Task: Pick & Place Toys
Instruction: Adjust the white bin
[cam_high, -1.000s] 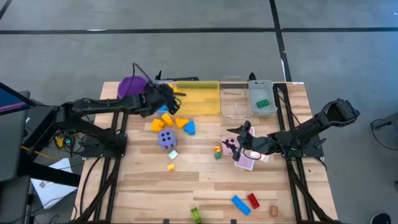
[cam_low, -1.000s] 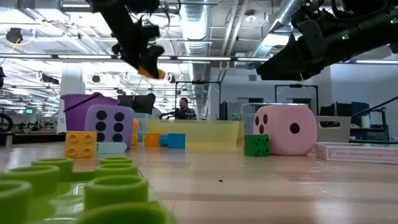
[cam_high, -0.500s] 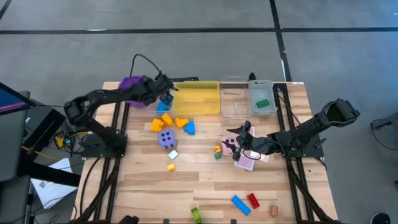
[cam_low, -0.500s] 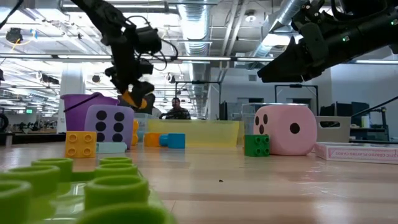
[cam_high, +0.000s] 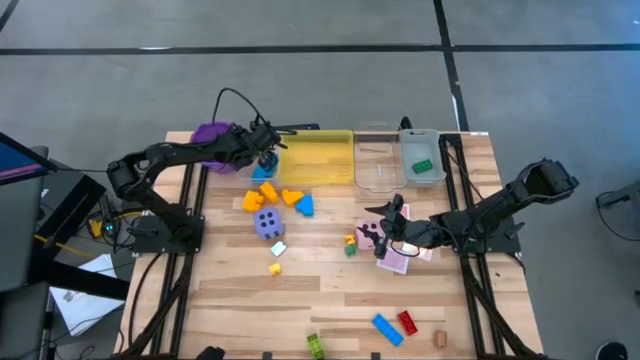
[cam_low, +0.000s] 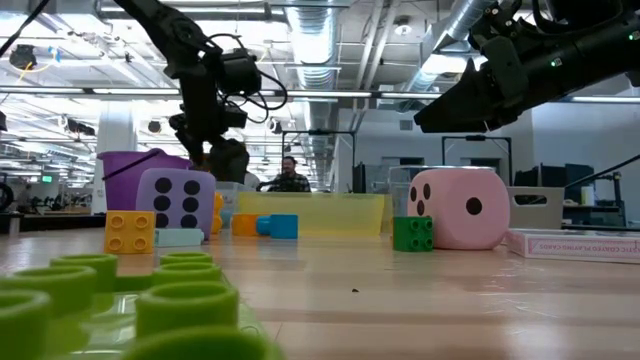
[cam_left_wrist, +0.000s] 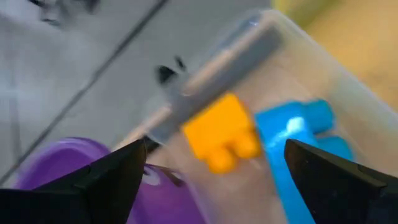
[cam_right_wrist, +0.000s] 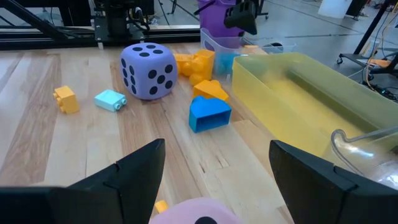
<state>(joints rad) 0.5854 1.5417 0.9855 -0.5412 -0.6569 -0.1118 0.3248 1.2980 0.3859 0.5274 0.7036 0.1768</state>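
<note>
Near the wooden table's (cam_high: 330, 290) far-left corner, the left gripper (cam_high: 266, 157) hangs wide open and empty over the small clear tray (cam_left_wrist: 348, 118), where an orange plastic block (cam_left_wrist: 225, 129) lies beside a blue one (cam_left_wrist: 298, 138), so the drop looks done and another toy comes next, while the right gripper (cam_high: 381, 238) waits part-open over the pink dotted die (cam_low: 460, 208).

Along the far edge of my wooden table (cam_high: 330, 290), upper centre in the high view, a purple cup (cam_high: 208, 135) stands left of a yellow tray (cam_high: 318, 158) and two clear trays (cam_high: 377, 170). Behind them, mid-frame in the low view, a person (cam_low: 290, 176) sits in the room.
</note>
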